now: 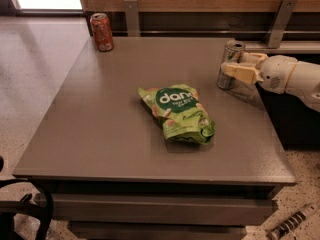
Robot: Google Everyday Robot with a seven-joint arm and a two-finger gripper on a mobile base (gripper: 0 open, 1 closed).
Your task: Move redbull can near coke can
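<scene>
The redbull can [226, 81], slim and silver-grey, stands on the grey table [100, 134] near its far right edge. My gripper [233, 64] reaches in from the right. Its cream fingers [241, 72] sit on either side of the can's middle and are closing on it. The can's base rests on the table. The coke can [102, 32], red-orange with a silver top, stands upright at the table's far left corner, far from the gripper.
A green snack bag [177, 111] lies in the middle of the table, between the two cans. A wooden wall with metal brackets [277, 21] runs behind the table. A dark chair part [25, 204] is at the lower left.
</scene>
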